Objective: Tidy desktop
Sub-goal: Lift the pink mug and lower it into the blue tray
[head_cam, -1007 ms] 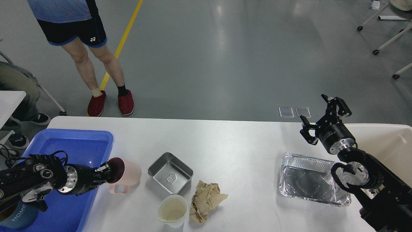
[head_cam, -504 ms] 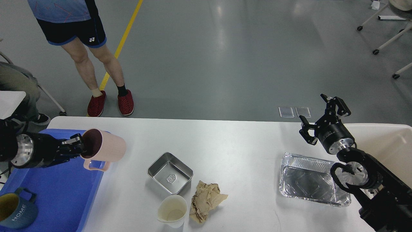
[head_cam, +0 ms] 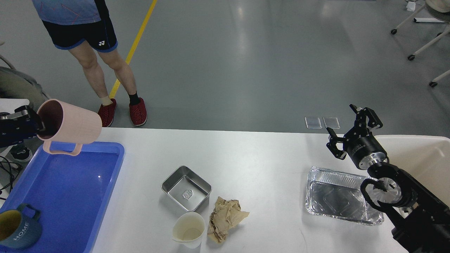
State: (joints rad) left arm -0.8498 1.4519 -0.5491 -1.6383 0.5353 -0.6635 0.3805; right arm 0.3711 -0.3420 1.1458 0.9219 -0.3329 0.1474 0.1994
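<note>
The desktop [head_cam: 253, 165] is seen spanning the lower view, with a blue tray [head_cam: 66, 196] laid at its left end, a dark blue mug [head_cam: 17, 230] resting in its near corner. A foil tray [head_cam: 337, 195], a steel dish [head_cam: 186, 188], crumpled brown paper [head_cam: 225, 218] and a paper cup [head_cam: 189, 229] are set across it. A pink mug [head_cam: 68, 126] is pinched at its rim by the left gripper [head_cam: 33, 123] and held sideways above the blue tray's far edge. The right gripper [head_cam: 353, 128] is held spread wide, gripping nothing, beyond the foil tray.
</note>
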